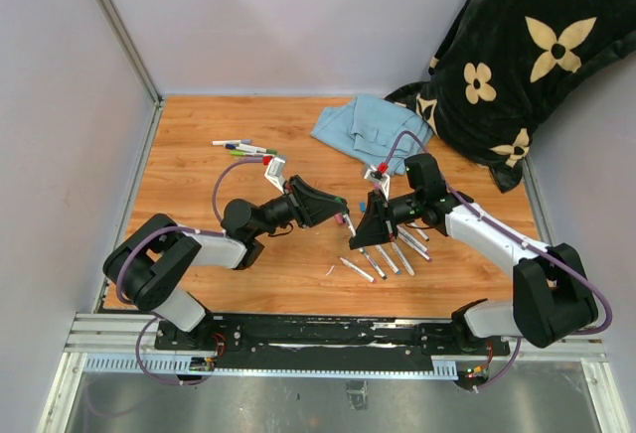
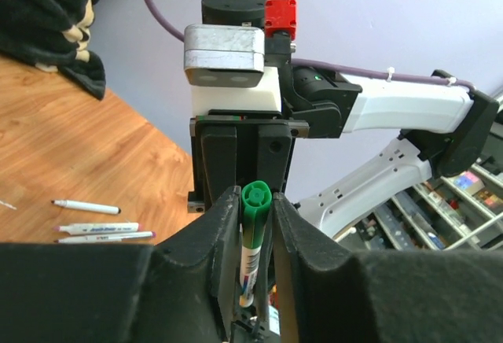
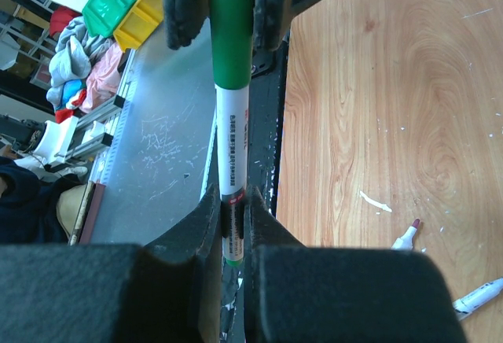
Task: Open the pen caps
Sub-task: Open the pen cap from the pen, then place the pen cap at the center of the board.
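Note:
A marker with a green cap (image 2: pixel 257 201) is held level above the table between both grippers. My left gripper (image 2: pixel 255 205) is shut on the cap end, and the white barrel runs down between its fingers. My right gripper (image 3: pixel 233 211) is shut on the tail of the white barrel (image 3: pixel 233 138). The green cap (image 3: pixel 233 28) shows at the top of that view, seated on the barrel between the left gripper's fingers. In the top view the left gripper (image 1: pixel 336 213) and right gripper (image 1: pixel 360 230) meet tip to tip over the table's middle.
Several white markers (image 1: pixel 394 254) lie just below the right gripper, two of them showing in the right wrist view (image 3: pixel 405 237). Capped markers (image 1: pixel 243 147) lie at the back left. A blue cloth (image 1: pixel 368 127) and a black flowered blanket (image 1: pixel 517 66) lie at the back right.

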`<action>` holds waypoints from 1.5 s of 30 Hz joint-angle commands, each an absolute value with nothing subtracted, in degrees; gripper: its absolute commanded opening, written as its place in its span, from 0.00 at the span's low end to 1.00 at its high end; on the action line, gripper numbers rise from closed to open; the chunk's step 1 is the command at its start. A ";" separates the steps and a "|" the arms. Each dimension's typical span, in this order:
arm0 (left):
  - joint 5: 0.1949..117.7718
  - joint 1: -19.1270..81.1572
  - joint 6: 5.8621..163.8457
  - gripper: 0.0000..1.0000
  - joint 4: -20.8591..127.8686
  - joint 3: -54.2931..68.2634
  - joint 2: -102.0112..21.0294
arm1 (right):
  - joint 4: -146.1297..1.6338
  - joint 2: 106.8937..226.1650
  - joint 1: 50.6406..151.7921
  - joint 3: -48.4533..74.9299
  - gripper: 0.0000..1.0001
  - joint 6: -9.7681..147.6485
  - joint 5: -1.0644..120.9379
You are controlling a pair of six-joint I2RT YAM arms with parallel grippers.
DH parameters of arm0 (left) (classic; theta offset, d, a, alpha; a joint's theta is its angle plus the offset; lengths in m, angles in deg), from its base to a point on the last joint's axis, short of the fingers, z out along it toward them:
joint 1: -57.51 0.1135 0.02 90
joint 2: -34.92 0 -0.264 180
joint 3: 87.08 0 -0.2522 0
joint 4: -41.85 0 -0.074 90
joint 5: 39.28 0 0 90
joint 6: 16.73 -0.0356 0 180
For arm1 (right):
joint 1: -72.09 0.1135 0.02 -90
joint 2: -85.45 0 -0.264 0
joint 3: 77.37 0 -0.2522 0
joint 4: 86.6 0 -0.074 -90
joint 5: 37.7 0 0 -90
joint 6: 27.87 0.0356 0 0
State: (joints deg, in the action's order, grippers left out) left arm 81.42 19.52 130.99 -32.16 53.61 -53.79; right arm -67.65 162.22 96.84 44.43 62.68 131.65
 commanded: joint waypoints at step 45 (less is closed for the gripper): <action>44.60 25.79 137.34 0.00 42.78 58.67 -26.24 | -57.96 172.93 130.19 44.93 0.01 70.45 59.49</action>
State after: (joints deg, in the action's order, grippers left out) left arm 53.64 28.52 132.95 34.44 62.38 -22.03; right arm -59.91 172.03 129.72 46.00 68.26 68.76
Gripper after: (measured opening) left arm 0.088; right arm 0.087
